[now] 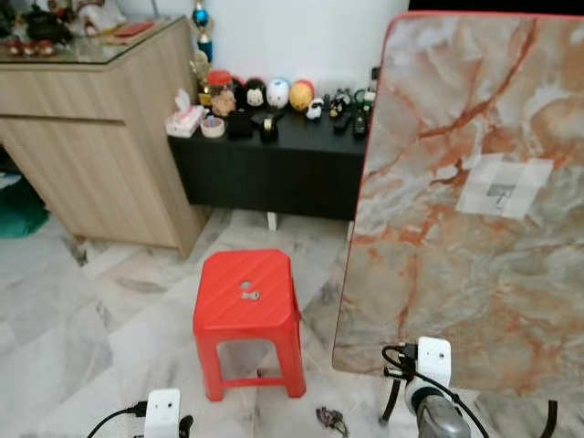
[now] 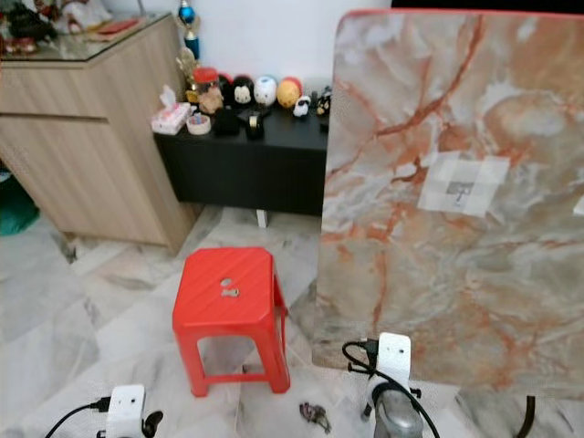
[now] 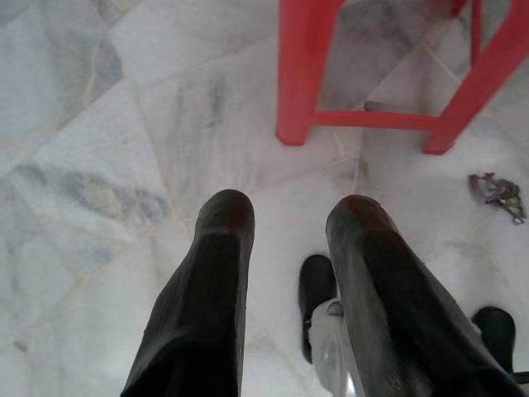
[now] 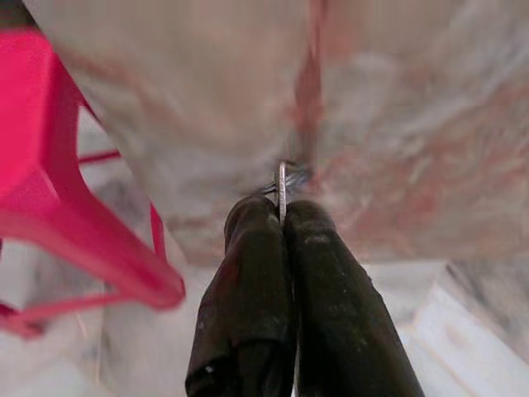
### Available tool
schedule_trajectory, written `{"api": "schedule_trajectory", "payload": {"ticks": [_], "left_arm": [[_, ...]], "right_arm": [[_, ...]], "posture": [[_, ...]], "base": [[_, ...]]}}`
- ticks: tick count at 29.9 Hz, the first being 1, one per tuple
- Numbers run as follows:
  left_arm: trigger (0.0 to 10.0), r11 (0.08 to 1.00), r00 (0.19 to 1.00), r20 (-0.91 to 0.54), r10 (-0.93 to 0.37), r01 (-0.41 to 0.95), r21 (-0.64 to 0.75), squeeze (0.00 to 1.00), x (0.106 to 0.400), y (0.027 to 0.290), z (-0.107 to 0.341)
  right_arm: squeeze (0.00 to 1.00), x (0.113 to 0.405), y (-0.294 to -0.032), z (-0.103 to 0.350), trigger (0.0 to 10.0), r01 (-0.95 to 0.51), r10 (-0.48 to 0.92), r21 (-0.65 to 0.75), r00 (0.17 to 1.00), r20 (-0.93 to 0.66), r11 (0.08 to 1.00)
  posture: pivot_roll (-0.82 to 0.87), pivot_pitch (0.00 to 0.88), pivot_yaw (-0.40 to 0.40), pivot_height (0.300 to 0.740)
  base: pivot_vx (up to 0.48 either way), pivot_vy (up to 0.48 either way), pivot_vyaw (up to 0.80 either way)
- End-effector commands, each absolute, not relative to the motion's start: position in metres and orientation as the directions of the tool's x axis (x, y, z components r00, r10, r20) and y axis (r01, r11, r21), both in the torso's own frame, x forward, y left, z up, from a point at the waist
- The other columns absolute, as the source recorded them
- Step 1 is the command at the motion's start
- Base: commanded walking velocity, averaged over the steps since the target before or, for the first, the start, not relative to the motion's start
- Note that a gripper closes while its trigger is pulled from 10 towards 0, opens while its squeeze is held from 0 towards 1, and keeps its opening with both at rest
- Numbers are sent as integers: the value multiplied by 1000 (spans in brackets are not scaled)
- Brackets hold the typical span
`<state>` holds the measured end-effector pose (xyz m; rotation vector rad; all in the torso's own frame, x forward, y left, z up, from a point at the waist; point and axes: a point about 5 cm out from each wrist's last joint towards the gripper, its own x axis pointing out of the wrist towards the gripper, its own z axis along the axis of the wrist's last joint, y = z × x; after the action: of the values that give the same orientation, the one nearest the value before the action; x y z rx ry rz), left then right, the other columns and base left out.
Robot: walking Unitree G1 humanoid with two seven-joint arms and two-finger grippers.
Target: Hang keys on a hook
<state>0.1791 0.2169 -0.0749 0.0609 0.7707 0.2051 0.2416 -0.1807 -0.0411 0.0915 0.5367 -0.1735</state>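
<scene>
Although the right gripper (image 4: 281, 217) has its two black fingers pressed together on a thin silver key ring (image 4: 282, 184), the hanging itself is not yet done: the ring's edge stands up between the fingertips, close before the tall orange-veined marble-pattern board (image 1: 474, 201), and whatever hangs from it is hidden. A small grey hook on a pale taped patch (image 1: 501, 193) sits high on that board, well above where the right arm shows at the near edge of the head views, so the lift to the hook and the slipping-on appear to be what is left. A second dark bunch of keys (image 1: 332, 420) lies on the white marble floor (image 1: 109, 347), just right of the red plastic stool (image 1: 247, 292), which carries a small metal piece (image 1: 249, 295) on its seat. The left gripper (image 3: 289, 227) hangs low over the floor, fingers parted and holding nothing. Farther off stand a black low cabinet (image 1: 274, 164) with figurines and a wooden sideboard (image 1: 100, 137).
</scene>
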Motion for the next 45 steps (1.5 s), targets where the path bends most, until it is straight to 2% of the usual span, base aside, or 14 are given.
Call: {"api": "schedule_trajectory", "payload": {"ticks": [1,12,14,23,36,45], "left_arm": [[10000,974,681,-696,225,-182,137,0,173,222,-77],[10000,973,681,-695,228,-180,143,0,173,225,-76],[10000,973,685,-692,228,-177,146,0,176,225,-75],[10000,971,693,-681,236,-183,150,0,180,227,-73],[10000,970,699,-673,242,-186,156,0,182,229,-71],[10000,970,702,-669,243,-178,165,0,182,229,-71]], "right_arm": [[0,255,-191,-25,10000,252,-213,37,880,-424,967],[0,285,-215,26,10000,362,-356,13,922,-154,932],[0,297,-220,49,10000,361,-360,2,931,-63,933],[0,316,-213,89,10000,379,-382,57,922,56,923],[0,313,-217,113,10000,409,-408,27,903,135,912],[0,294,-227,112,10000,469,-465,-2,876,129,883]], "posture": [[-8,0,-7,740],[-14,0,1,740],[-15,0,3,740],[-6,0,4,740],[-5,0,10,740],[-9,0,13,740]], "base": [[0,0,0],[0,0,0],[0,0,0],[0,0,0],[0,0,0],[0,0,0]]}}
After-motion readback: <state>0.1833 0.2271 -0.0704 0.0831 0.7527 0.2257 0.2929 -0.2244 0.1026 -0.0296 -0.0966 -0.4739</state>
